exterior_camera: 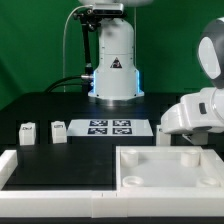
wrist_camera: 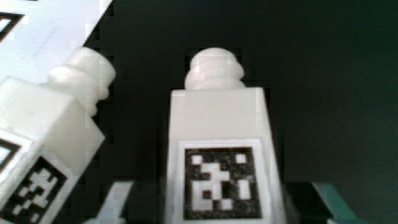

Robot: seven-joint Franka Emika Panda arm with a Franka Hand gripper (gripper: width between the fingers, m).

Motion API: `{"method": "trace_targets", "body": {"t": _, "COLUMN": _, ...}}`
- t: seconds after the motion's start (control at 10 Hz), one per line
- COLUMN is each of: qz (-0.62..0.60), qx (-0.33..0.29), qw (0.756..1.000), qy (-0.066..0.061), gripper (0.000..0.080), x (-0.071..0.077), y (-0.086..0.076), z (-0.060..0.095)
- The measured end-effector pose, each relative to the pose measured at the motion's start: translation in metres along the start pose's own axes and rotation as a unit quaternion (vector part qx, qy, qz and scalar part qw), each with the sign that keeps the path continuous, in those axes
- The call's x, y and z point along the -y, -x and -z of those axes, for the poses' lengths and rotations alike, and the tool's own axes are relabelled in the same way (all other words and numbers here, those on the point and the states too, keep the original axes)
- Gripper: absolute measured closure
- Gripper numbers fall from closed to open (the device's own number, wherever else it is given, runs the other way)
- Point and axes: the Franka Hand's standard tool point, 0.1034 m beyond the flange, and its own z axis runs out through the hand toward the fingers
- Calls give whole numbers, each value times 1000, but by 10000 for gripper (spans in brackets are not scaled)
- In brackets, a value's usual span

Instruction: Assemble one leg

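Two spare legs show in the exterior view, the outer spare leg (exterior_camera: pixel 28 133) and the inner spare leg (exterior_camera: pixel 59 130). They sit near the table edge on the exterior view's left, well apart from the arm (exterior_camera: pixel 195 110). The marker board (exterior_camera: pixel 105 127) lies in the middle of the table, and the big flat panel (exterior_camera: pixel 170 170) lies at the front corner on the exterior view's right. The arm hangs low by the table edge on the exterior view's right and hides what is under it, so we think the leg we want is there. In the wrist view we see that leg (wrist_camera: pixel 222 130) close up, with a round knob (wrist_camera: pixel 214 68) at its far end and a tag (wrist_camera: pixel 222 182) facing us. We cannot tell if it stands or lies. The gripper (wrist_camera: pixel 222 205) has its jaws apart, with the fingers (wrist_camera: pixel 121 200) one on each side of the leg, and both seem to grip it. A neighbor leg (wrist_camera: pixel 63 110) sits just beside it, with a thin dark gap between. We think the leg is light, hard and stiff, with smooth sides that could slip. We grip the two flat sides of the blocky body, not the knob, and mind the neighbor.
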Motion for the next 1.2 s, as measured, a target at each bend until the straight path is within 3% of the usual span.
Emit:
{"method": "trace_targets", "body": {"t": 0.2, "qz": -3, "qx": 2, "qw": 1000, "qy": 1, "gripper": 511, "x": -7, "y": 14, "z": 16}}
{"method": "trace_targets", "body": {"t": 0.4, "qz": -13, "qx": -4, "qw": 1000, "qy": 1, "gripper": 509, "x": -24, "y": 43, "z": 45}}
{"method": "trace_targets", "body": {"t": 0.6, "qz": -10, "qx": 2, "qw": 1000, "qy": -1, "gripper": 509, "x": -38, "y": 57, "z": 65}}
{"method": "trace_targets", "body": {"t": 0.7, "qz": 6, "qx": -3, "qw": 1000, "qy": -5, "gripper": 509, "x": -47, "y": 59, "z": 75}}
{"method": "trace_targets", "body": {"t": 0.9, "qz": 7, "qx": -29, "qw": 1000, "qy": -6, "gripper": 509, "x": -43, "y": 52, "z": 74}}
{"method": "trace_targets", "body": {"t": 1.0, "qz": 5, "qx": -80, "qw": 997, "qy": -10, "gripper": 509, "x": -42, "y": 42, "z": 81}}
{"method": "trace_targets", "body": {"t": 1.1, "qz": 3, "qx": -152, "qw": 988, "qy": -12, "gripper": 509, "x": -42, "y": 42, "z": 85}}
{"method": "trace_targets", "body": {"t": 1.2, "qz": 5, "qx": -183, "qw": 983, "qy": -11, "gripper": 509, "x": -46, "y": 49, "z": 86}}
